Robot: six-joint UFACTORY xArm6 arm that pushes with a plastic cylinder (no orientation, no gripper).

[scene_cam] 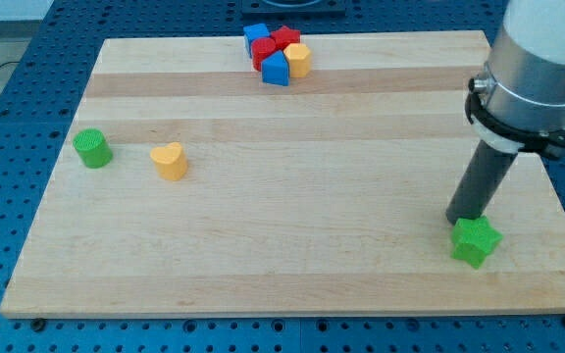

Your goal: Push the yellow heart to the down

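The yellow heart (170, 161) lies on the wooden board (292, 196) at the view's left, a little above mid-height. My tip (458, 219) is far away at the view's lower right, just above and left of a green star-shaped block (476, 241), touching it or nearly so. The rod rises from there to the grey arm housing at the view's upper right.
A green cylinder (92, 148) stands left of the yellow heart. A tight cluster at the top edge holds a blue block (256, 36), a red block (284, 40), another red block (266, 53), a blue block (276, 70) and a yellow block (298, 60).
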